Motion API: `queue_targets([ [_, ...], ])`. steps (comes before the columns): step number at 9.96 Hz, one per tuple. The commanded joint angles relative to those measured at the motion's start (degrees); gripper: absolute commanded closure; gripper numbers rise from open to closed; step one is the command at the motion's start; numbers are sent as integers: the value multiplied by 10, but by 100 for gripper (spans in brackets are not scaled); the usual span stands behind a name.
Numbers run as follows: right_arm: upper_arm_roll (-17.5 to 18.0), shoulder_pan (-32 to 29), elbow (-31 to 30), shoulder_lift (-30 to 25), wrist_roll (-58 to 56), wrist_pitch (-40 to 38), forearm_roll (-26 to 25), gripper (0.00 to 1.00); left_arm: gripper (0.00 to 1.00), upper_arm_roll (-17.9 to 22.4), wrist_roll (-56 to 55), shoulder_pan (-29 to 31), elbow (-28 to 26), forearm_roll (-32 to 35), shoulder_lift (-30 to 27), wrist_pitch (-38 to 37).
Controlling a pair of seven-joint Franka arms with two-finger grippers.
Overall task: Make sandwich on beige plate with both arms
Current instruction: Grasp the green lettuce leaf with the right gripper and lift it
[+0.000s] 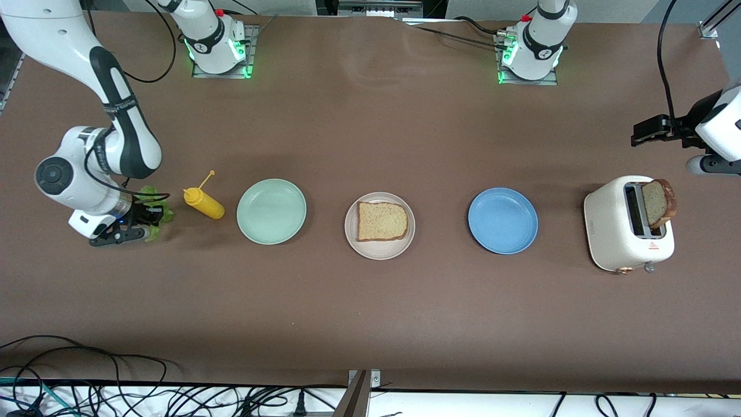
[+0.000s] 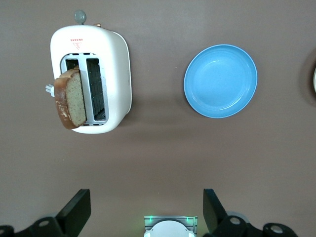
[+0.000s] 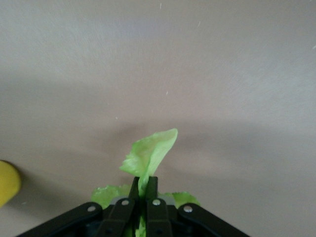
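Step in hand: getting the lettuce leaf (image 3: 150,150) for the sandwich. Right gripper (image 3: 144,190) is sitting low at the right arm's end of the table (image 1: 370,324), jaws pinched tight on the leaf, w/ ruffled edge sticking out past the tips; mustard bottle (image 1: 204,202) just beside. Next move prob needs a lift and carry over the mint-green plate (image 1: 271,211) to the beige plate (image 1: 379,250) mid-table, which is already holding one bread slice (image 1: 381,221). Second slice (image 1: 660,202) is poking up from the toaster (image 1: 628,231) at the left arm's end. Left gripper (image 2: 146,210) is waiting, jaws wide, over table beside toaster and blue plate (image 2: 220,80).
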Motion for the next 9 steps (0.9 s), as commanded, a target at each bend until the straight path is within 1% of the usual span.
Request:
queue_targets([
  [1, 6, 9, 121, -12, 1, -161, -3, 100, 0, -5, 16, 14, 5, -20, -5, -3],
  [2, 5, 18, 179, -12, 2, -234, -2, 100, 0, -5, 16, 15, 5, -32, -3, -1],
  [3, 5, 35, 223, -12, 4, -286, 0, 100, 0, -5, 16, 15, 5, -32, -3, 1],
  [4, 5, 49, 251, -12, 24, -332, 3, 100, 0, -6, 16, 14, 5, -31, -4, 10],
  [5, 7, 70, 265, -12, 62, -359, 4, 100, 0, -8, 16, 14, 5, -29, -4, 10],
  [7, 7, 132, 279, -12, 175, -375, 13, 100, 0, -8, 16, 15, 5, -29, -4, 13],
  [8, 6, 161, 279, -8, 255, -372, 39, 100, 0, -9, 16, 14, 5, -24, -5, 24],
  [9, 6, 185, 278, 0, 315, -363, 76, 100, 0, -9, 16, 14, 5, -24, -5, 25],
])
